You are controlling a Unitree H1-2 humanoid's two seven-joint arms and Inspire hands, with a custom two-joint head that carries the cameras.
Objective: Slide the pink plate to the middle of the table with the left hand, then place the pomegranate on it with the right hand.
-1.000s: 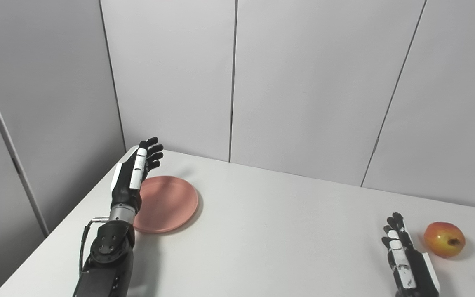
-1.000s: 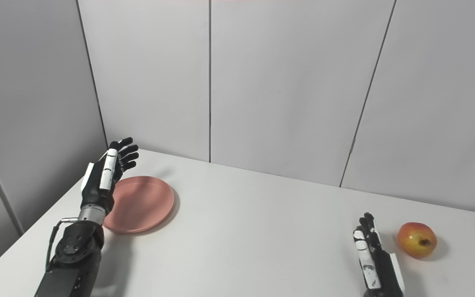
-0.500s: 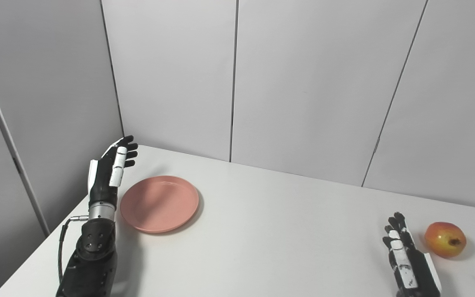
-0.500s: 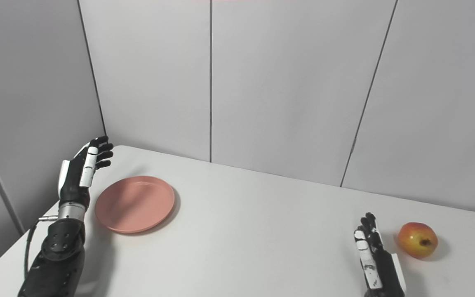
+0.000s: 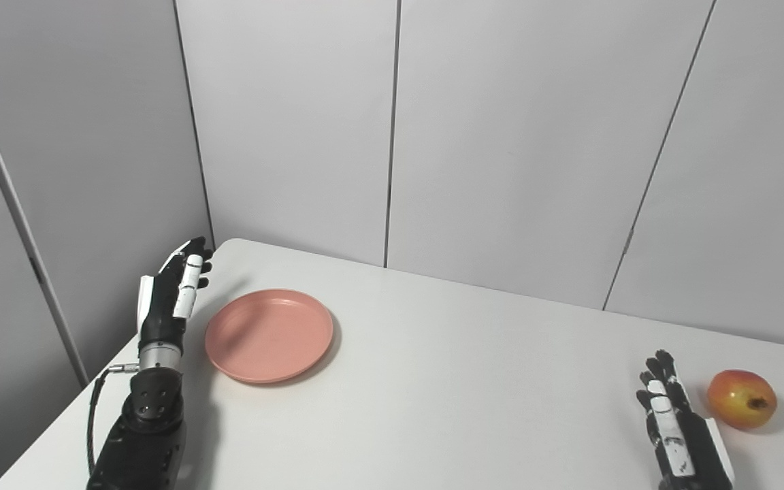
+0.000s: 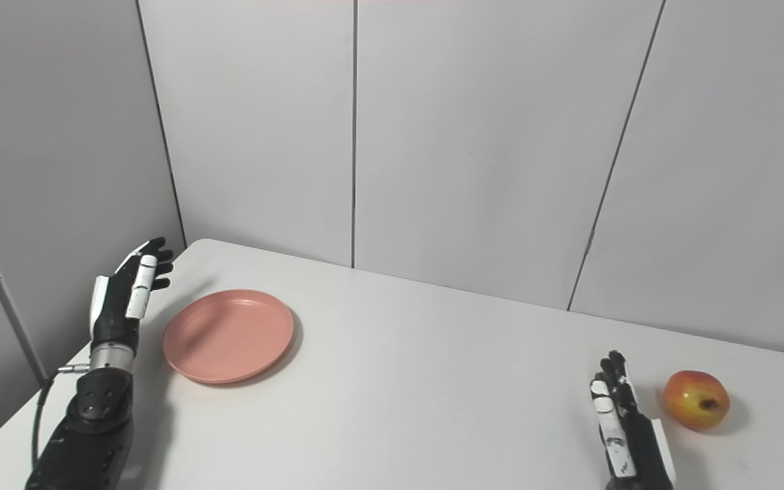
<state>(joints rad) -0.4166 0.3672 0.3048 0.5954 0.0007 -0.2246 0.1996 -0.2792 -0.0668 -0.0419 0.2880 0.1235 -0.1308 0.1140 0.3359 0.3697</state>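
A: Left hand (image 5: 169,292) hangs empty, fingers apart, at the table's (image 5: 433,381) left edge beside the pink plate (image 5: 269,335). Push too high and it skips over the rim.

B: Right hand (image 5: 678,435) empty too; pomegranate (image 5: 742,399) near the right edge could roll off.

Right hand (image 5: 679,435) wrist cut off by bottom edge; palm unseen.

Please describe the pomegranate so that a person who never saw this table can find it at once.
Look at the white table and follow it to its right end. There, just beyond the open right hand and not touching it, lies the pomegranate. It is the only round red-and-yellow fruit; the flat pink plate sits far left.
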